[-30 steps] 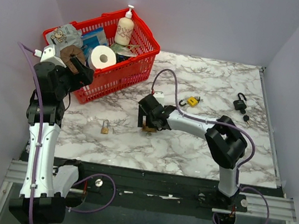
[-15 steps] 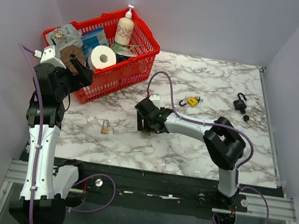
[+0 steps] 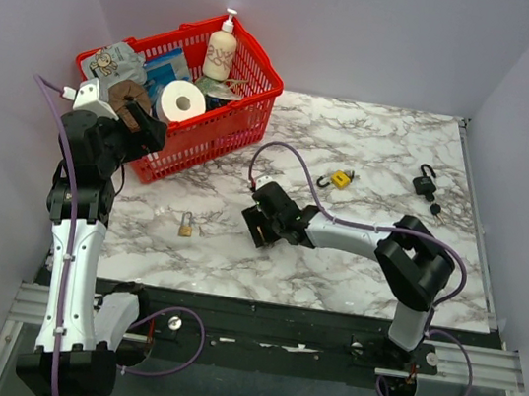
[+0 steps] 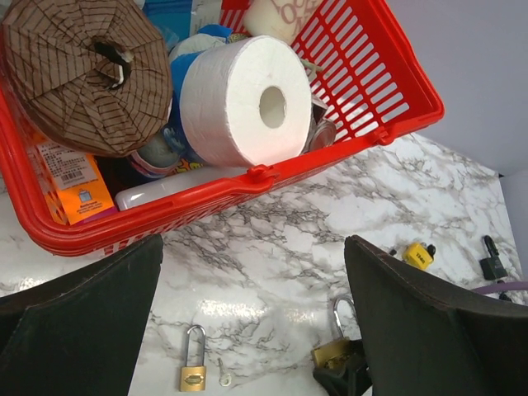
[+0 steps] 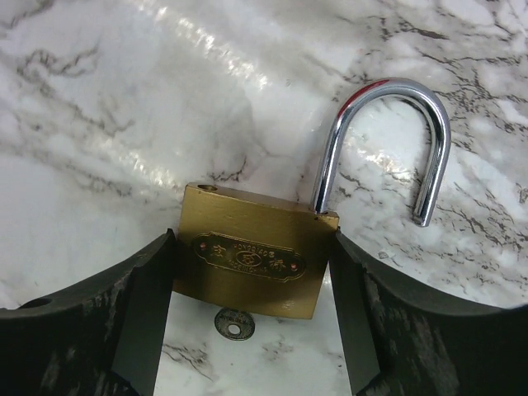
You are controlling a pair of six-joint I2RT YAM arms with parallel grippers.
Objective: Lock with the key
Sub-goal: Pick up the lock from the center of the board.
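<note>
A large brass padlock (image 5: 247,262) lies flat on the marble table with its steel shackle (image 5: 388,140) swung open. The round head of a key (image 5: 233,324) shows just below its body. My right gripper (image 5: 252,276) is down at the table, and its two fingers press the padlock's left and right sides. In the top view this gripper (image 3: 262,226) is at mid-table. My left gripper (image 4: 253,330) hangs open and empty above the table beside the red basket (image 4: 247,177). Below it lie a smaller brass padlock (image 4: 194,367) and a small key (image 4: 224,380).
The red basket (image 3: 217,129) at the back left holds a toilet roll, a lotion bottle and packets. A yellow padlock (image 3: 340,179) and a black padlock (image 3: 425,183) lie at the back right. The small brass padlock (image 3: 186,225) lies left of my right gripper.
The right gripper's jaws have narrowed onto the large padlock's body, and the right arm has shifted slightly toward the near edge. The left arm has not moved.
</note>
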